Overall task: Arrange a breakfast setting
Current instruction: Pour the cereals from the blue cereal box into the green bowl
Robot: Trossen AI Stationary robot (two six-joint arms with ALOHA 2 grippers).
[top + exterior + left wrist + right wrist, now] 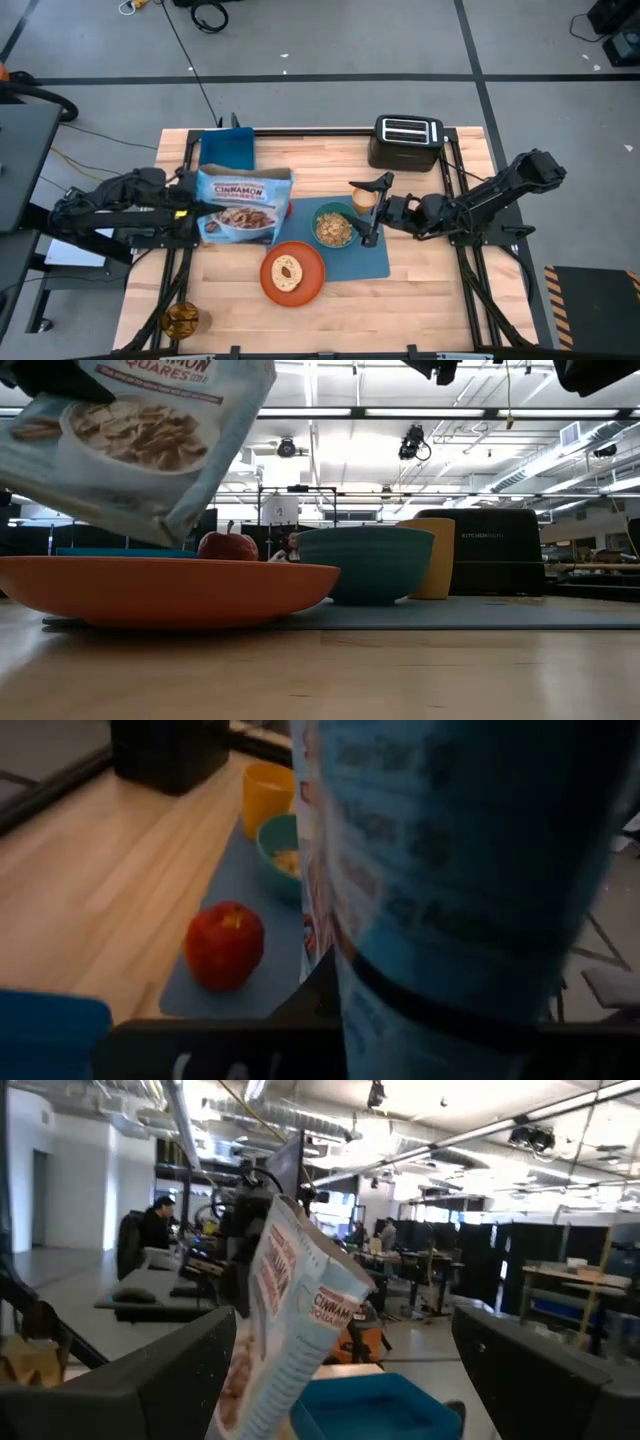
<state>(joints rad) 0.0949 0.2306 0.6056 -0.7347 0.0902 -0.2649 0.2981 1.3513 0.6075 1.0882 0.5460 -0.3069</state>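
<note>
My left gripper [196, 207] is shut on the blue cereal bag [243, 205], which is held up over the table's left half. In the low view the bag [140, 440] hangs tilted above the orange plate [160, 590]. A round bread piece [288, 270] lies on the plate [312, 285]. The teal bowl [335, 228] with cereal and the orange cup [363, 198] stand on the blue placemat [360, 260]. The red apple [224, 944] rests on the mat's left end, under the bag. My right gripper [371, 211] is open, raised above the cup. The spoon is not visible. My left gripper holds the cereal bag by its left side [205, 205], coming level from the table's left. The bag fills the right half of the left wrist view [450, 870] and hides the fingers, so the kind of hold cannot be told. The bag is lifted clear and tilted, its open top toward the far edge.
A deep blue bin [226, 150] stands at the far left of the table and a black toaster [407, 142] at the far right. A small brownish object [182, 320] sits near the front left corner. Bare wood [440, 300] lies at the front right.
</note>
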